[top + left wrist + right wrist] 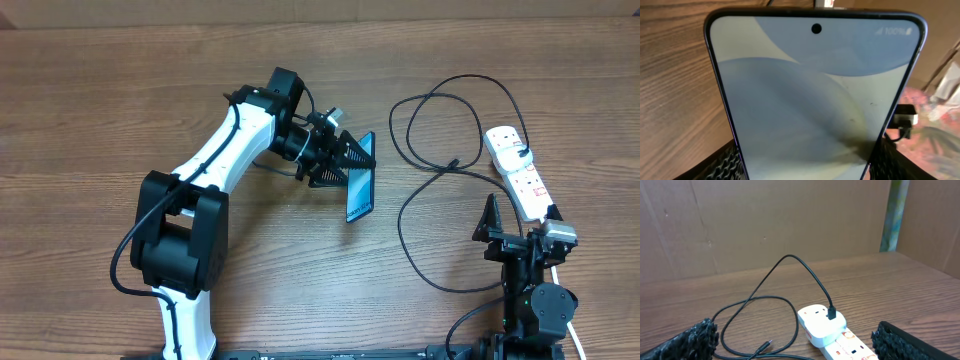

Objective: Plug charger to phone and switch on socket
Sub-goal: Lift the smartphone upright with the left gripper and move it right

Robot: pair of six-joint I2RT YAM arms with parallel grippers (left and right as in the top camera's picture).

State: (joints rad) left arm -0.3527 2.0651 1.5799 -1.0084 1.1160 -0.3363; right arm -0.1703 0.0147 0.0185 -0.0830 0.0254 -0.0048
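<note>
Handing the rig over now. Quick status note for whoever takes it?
Left end effector: shut on the phone, which is tilted up with its screen lit.
Right end effector: open, empty, at the near end of the power strip.
Charger cable: one end plugged into the strip, looped on the table; its connector tip lies free, away from the phone.
Done: phone gripped.
Left: tip into phone, then switch the strip on; switch state not readable.

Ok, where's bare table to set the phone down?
Bare wood below the phone, between the left arm and the charger loop; also the table's far left. Crowded at right: charger loops, the socket, the right gripper.
</note>
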